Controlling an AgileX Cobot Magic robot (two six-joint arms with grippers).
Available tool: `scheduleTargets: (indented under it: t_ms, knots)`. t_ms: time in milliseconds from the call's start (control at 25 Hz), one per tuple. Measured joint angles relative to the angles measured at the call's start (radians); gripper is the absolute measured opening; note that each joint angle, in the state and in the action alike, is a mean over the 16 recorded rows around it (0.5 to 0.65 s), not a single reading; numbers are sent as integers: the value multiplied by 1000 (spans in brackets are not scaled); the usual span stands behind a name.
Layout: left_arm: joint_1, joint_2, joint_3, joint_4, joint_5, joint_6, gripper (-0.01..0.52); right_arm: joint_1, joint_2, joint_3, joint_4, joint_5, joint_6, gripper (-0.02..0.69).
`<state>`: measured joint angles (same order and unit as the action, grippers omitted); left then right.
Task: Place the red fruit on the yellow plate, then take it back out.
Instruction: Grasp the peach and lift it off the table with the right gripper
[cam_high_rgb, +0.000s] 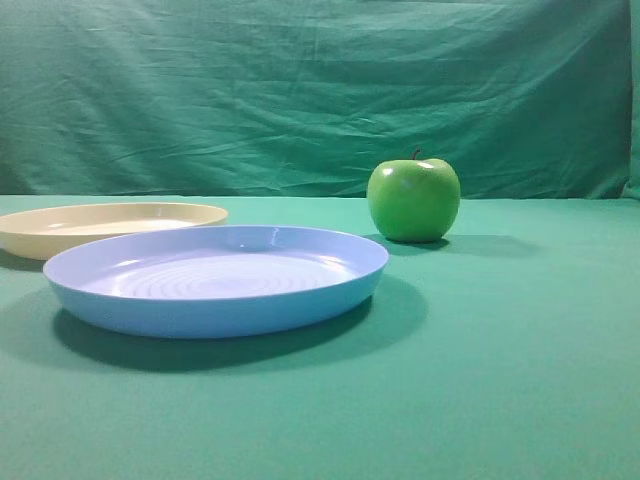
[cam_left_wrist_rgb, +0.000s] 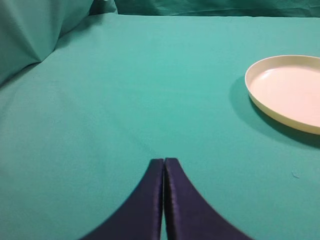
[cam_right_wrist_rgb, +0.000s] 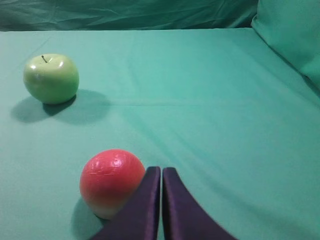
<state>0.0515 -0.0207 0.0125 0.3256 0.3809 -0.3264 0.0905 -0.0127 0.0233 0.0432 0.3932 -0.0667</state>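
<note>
counter (cam_high_rgb: 520, 380): covered in green cloth, smooth with faint creases; the same cloth hangs as a wrinkled backdrop (cam_high_rgb: 300, 90) behind.

fruit (cam_right_wrist_rgb: 112, 182): red all over where seen; on the cloth just left of the right gripper (cam_right_wrist_rgb: 161, 171), lower edge hidden behind a finger; contact cannot be told. not seen in the high view.

plate (cam_left_wrist_rgb: 289, 90): yellow, bare, cut off at the right edge of the left wrist view; in the high view partly hidden behind the blue plate (cam_high_rgb: 215, 280).

apple (cam_high_rgb: 413, 199): green, upright, well apart from the fruit.

right gripper: clenched, holding nothing. left gripper (cam_left_wrist_rgb: 164, 161): clenched over bare cloth, holding nothing.

open cloth lies right of the apple and ahead of both grippers.
</note>
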Motion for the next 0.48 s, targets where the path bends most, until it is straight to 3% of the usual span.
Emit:
scheduleTargets:
  t_ms: [480]
  knots:
    - [0,0,0,0,0,0,0,0,0,0,0,0,0,0]
